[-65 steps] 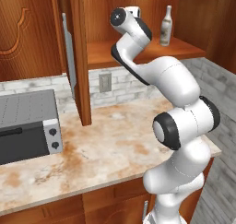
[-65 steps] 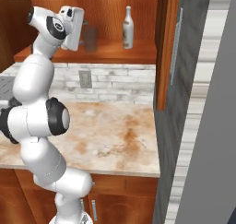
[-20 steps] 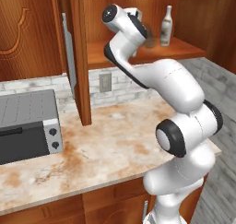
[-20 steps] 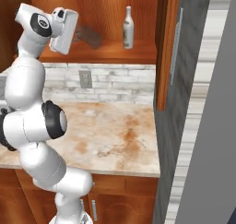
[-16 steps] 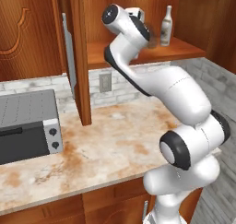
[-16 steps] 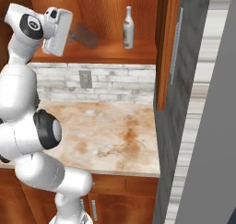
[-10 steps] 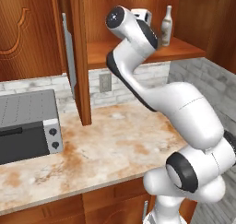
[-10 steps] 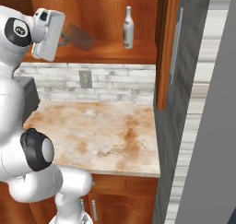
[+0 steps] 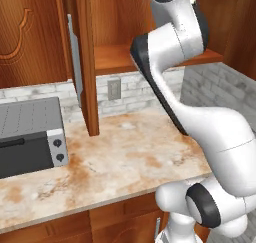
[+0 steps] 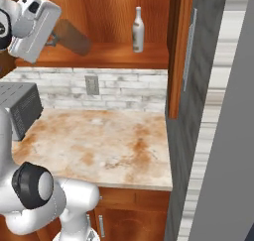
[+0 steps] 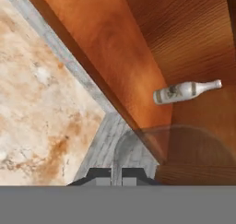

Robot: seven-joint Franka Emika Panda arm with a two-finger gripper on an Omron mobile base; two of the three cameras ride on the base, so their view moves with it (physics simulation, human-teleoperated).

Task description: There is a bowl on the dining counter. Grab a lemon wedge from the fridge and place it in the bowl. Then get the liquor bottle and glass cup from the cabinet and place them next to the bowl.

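Your gripper has its jaws pinched tight on the glass cup, up at the left end of the cabinet shelf. The cup is see-through and greyish, with straight sides and no handle. It is probably light, hard and slippery — and it could break, so I think a hold on its rim or side wall works best. The liquor bottle stands on the same shelf, well apart to the right — pale, round body, long thin neck.
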